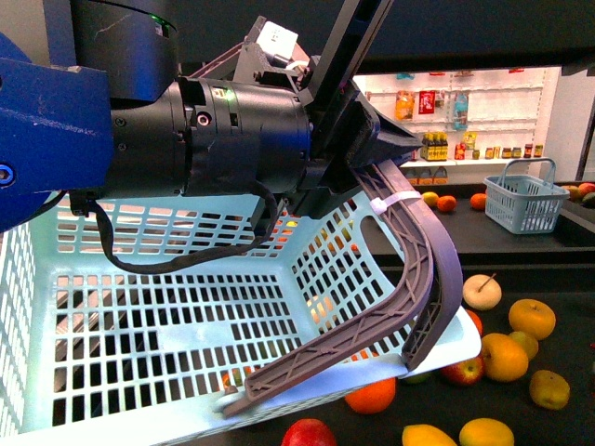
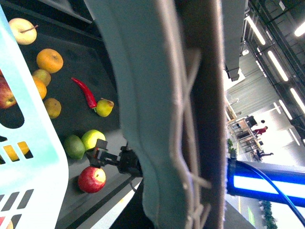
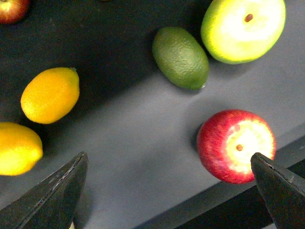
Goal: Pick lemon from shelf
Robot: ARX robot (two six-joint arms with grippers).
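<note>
A: Left gripper (image 1: 390, 344) is clamped on the basket (image 1: 139, 307) handle. Where's the lemon (image 1: 426, 435)?
B: Front of the shelf (image 1: 558, 432) tray, right of the red apple (image 1: 310, 433). Right gripper (image 3: 167, 160) hangs wide open, empty, over bare tray between them
A: Risk?
B: Closing on the orange-tinted neighbour (image 1: 485, 432), or the smooth oval rolling off the edge

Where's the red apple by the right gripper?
Right wrist view: the red apple sits at the shelf edge, beside the open right gripper, nearest the dark green fruit.
</note>
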